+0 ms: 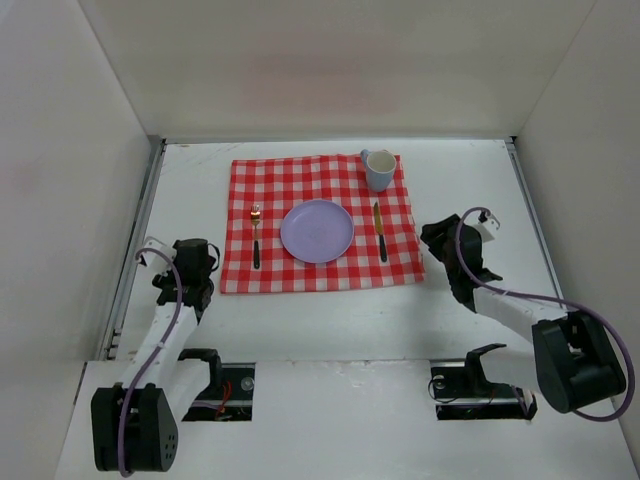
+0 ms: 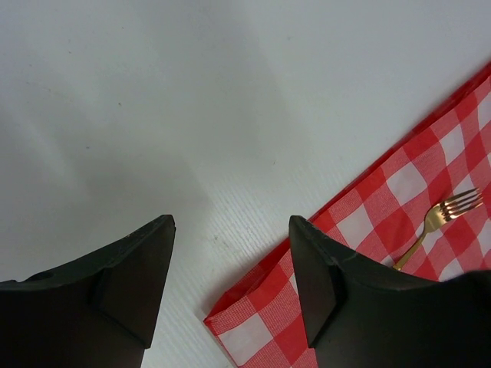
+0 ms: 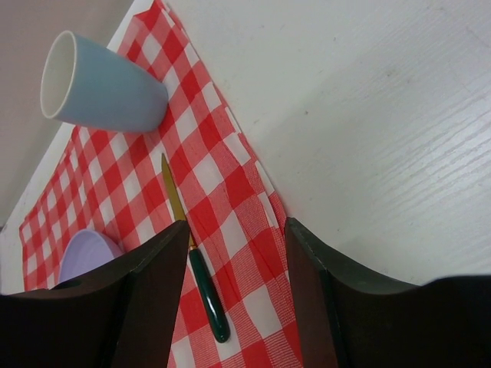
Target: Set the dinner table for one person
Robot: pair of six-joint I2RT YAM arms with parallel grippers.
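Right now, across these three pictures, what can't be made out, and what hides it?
1. Fork handle, left wrist view: lower end hidden behind a finger of the left gripper.
2. Plate, right wrist view: mostly hidden behind a finger of the right gripper.
3. Fork prongs, top view: too small to count.

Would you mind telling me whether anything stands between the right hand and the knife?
Nothing visible does. The open right hand hovers at the edge of the cloth, and the knife lies on the cloth just ahead with only flat cloth between. The cup stands farther off at the cloth's corner, out of the way.
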